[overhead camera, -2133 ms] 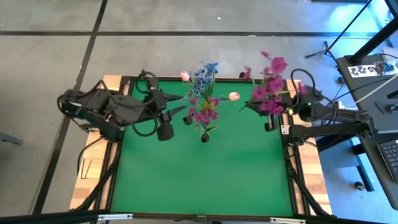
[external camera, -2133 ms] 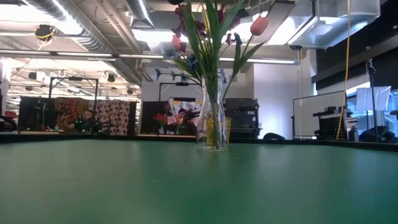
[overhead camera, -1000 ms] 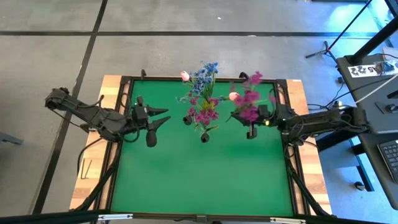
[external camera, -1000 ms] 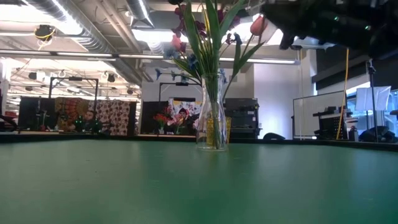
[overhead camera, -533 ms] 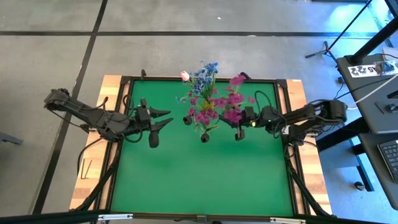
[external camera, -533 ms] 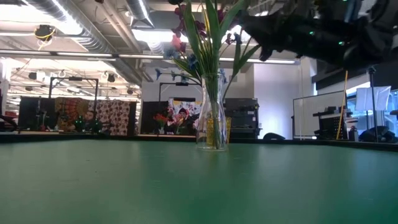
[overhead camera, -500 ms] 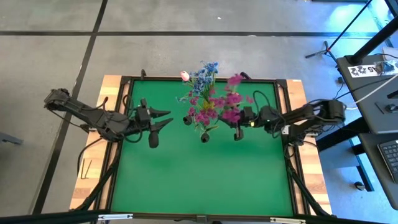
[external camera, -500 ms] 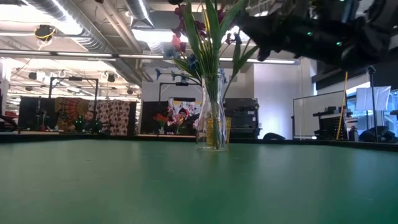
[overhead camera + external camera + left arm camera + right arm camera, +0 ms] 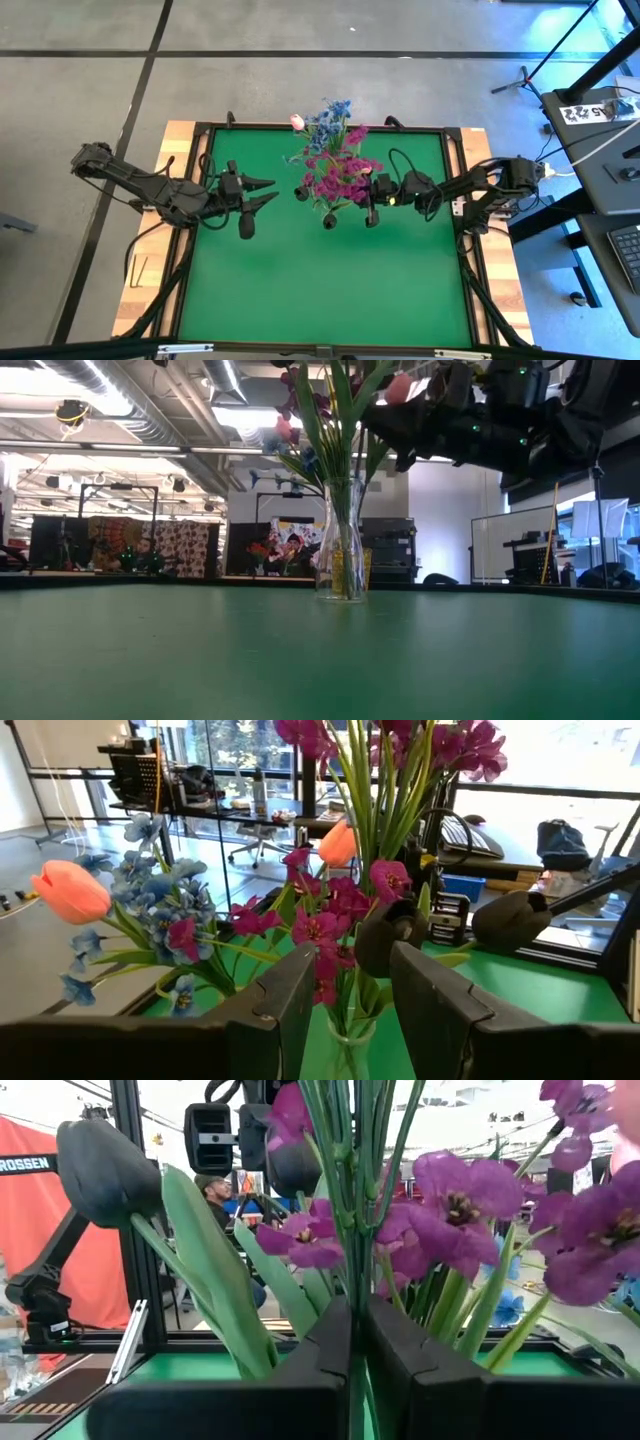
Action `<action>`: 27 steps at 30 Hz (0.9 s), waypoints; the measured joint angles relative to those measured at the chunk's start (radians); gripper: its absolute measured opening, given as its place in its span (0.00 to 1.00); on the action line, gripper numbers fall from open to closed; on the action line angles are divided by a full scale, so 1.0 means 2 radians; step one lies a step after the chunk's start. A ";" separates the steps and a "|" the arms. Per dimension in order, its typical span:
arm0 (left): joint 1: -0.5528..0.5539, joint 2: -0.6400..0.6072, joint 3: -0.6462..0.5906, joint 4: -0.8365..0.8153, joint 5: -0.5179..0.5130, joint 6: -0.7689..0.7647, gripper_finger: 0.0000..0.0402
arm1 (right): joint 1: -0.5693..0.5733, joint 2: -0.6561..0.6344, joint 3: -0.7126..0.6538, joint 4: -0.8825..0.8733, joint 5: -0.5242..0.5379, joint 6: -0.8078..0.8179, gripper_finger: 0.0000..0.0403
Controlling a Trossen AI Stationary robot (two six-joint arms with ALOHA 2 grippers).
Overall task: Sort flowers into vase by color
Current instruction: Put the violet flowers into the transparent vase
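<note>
A clear glass vase (image 9: 341, 550) stands far of the table's middle. It holds blue sprays (image 9: 328, 118), magenta sprays (image 9: 322, 185) and white-pink tulip buds (image 9: 297, 122). My right gripper (image 9: 363, 192) is just right of this bouquet, high above the table, shut on a bunch of magenta sprays (image 9: 450, 1210) whose blossoms (image 9: 350, 165) overlap the bouquet. A dark-headed stem (image 9: 105, 1170) shows beside that bunch. My left gripper (image 9: 268, 191) hovers open left of the vase, facing the bouquet (image 9: 330, 920). The held bunch's lower ends are hidden. My right gripper pinches several green stems (image 9: 357, 1275) of the magenta spray bunch between its two fingers (image 9: 322, 1350), below the blossoms. The fingers come level from the table's right and lie across the stems. The bunch stands about upright, lifted clear of the table, with its blossoms above the fingers.
The green mat (image 9: 320, 290) is bare on its near half. A black frame (image 9: 190, 200) borders it, with wooden board edges (image 9: 140, 290) outside. Both arms reach in from the two sides at the vase's height.
My right gripper has carried the magenta bunch toward the table's left, from near the right edge up to the vase. The blossoms now overlap the bouquet. In the low view the arm has come in from the right at flower height. The gripper has stayed shut.
</note>
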 joint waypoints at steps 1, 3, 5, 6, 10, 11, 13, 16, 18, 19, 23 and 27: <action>0.000 0.000 0.000 0.000 0.000 0.000 0.32 | 0.000 0.000 0.000 0.000 0.000 0.000 0.04; 0.000 0.000 0.000 0.000 0.000 -0.001 0.32 | 0.000 0.000 0.000 -0.007 0.000 -0.003 0.04; 0.000 0.000 0.000 0.000 0.000 -0.001 0.32 | 0.000 0.000 0.000 -0.018 0.000 -0.009 0.04; 0.000 0.000 0.000 0.000 0.000 -0.001 0.32 | 0.000 0.000 0.000 -0.024 0.001 -0.012 0.04; 0.000 0.000 0.000 0.000 0.000 -0.001 0.32 | 0.000 0.000 0.000 -0.053 0.009 -0.013 0.04; 0.000 0.000 0.000 0.000 0.000 -0.001 0.32 | 0.000 0.000 0.000 -0.055 0.009 -0.013 0.04; 0.000 0.000 0.000 0.000 0.002 -0.001 0.32 | 0.000 0.000 0.000 -0.057 0.009 -0.013 0.04; 0.000 0.000 0.000 0.000 0.002 -0.001 0.32 | 0.000 0.000 0.000 -0.057 0.000 -0.013 0.05; 0.000 0.000 0.000 0.000 0.002 -0.001 0.32 | 0.000 -0.001 0.000 -0.057 -0.005 -0.013 0.07; 0.000 0.000 0.000 0.000 0.002 -0.001 0.32 | 0.000 -0.002 0.000 -0.057 -0.008 -0.013 0.08; 0.000 0.000 0.000 -0.001 0.002 -0.001 0.32 | 0.000 -0.006 0.000 -0.061 -0.028 -0.012 0.17; 0.000 0.000 0.000 -0.001 0.002 -0.009 0.32 | 0.000 -0.018 0.000 -0.076 -0.036 -0.012 0.28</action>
